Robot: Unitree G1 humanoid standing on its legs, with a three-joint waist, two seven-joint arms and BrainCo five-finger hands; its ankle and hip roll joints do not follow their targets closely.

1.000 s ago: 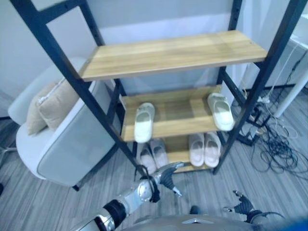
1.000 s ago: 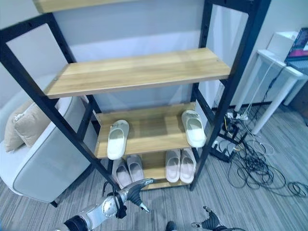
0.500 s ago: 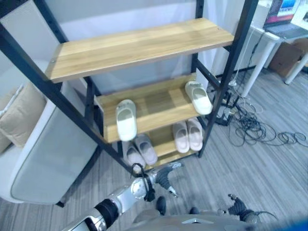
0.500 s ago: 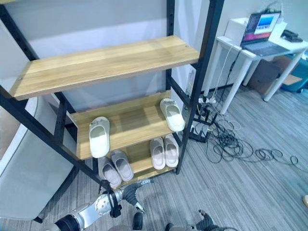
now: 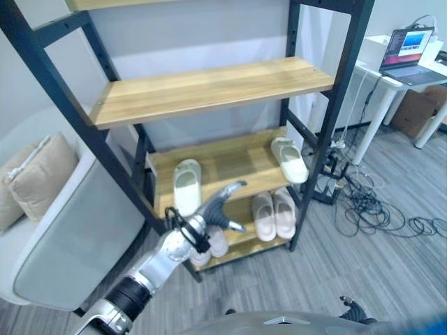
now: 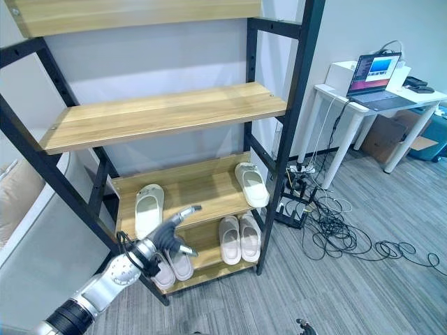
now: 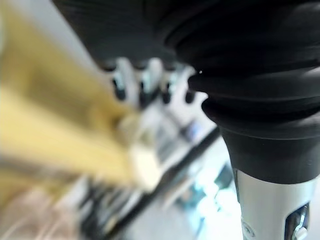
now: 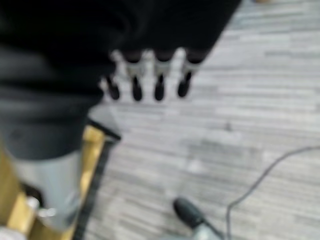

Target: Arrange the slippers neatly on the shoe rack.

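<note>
Your left hand [image 5: 213,206] hung with fingers spread in front of the rack [image 6: 165,114], holding nothing. One white slipper [image 5: 186,185] lay at the middle shelf's left edge, another [image 5: 289,159] at its right edge. Two pairs [image 6: 239,236] sat on the bottom shelf. Your right hand [image 8: 150,75] hung relaxed over the floor [image 8: 240,125].

Left hand [image 5: 213,209] hides pale pink slippers [image 6: 174,265] partly.
</note>
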